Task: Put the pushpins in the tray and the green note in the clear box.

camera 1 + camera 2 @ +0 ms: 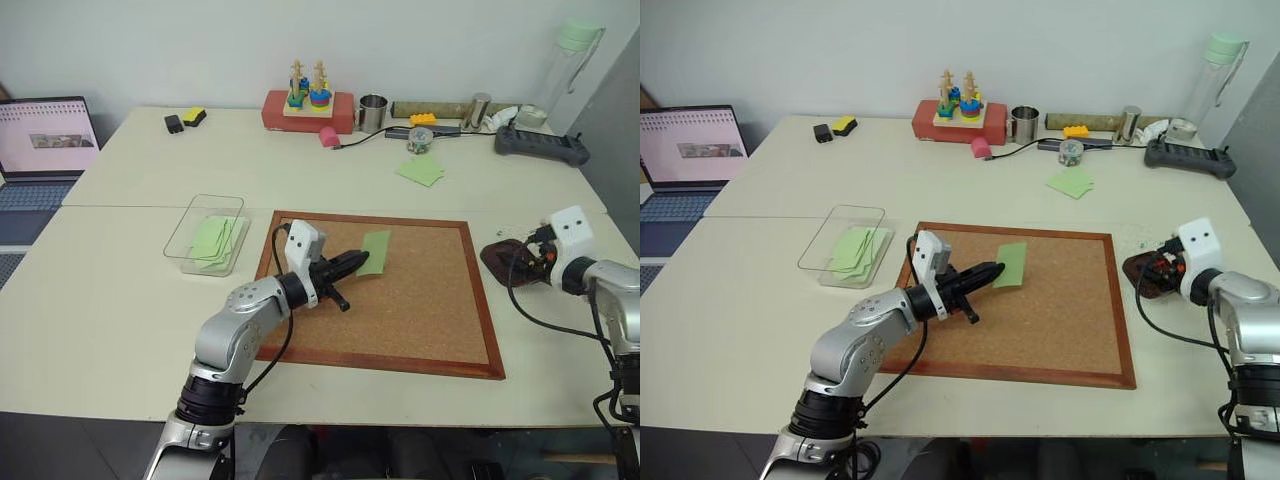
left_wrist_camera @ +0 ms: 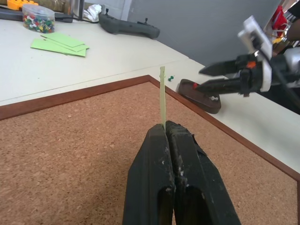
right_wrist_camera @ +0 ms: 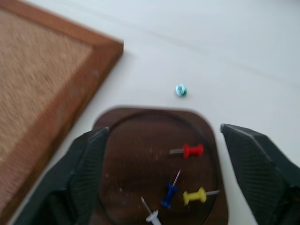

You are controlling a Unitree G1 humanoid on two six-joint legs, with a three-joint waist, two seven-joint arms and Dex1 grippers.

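Clear box [image 1: 205, 233], left of centre: holds flat green notes. My left gripper [image 1: 345, 266], centre, pinched fully shut on the green note [image 1: 374, 253] at one edge, above the corkboard [image 1: 420, 300]; it is featherlight, floppy paper, best held by an edge. Tray [image 3: 154, 159], right: red, yellow, blue and whitish pushpins [image 3: 161, 201] inside, slippery and tiny; my right gripper [image 3: 171, 178] hovers over it, spread wide, empty.

An office-like test room: pale worktop [image 1: 150, 300] against a bare wall, open laptop [image 1: 45, 140] upper left, corkboard [image 1: 420, 300] centre, stationery behind.
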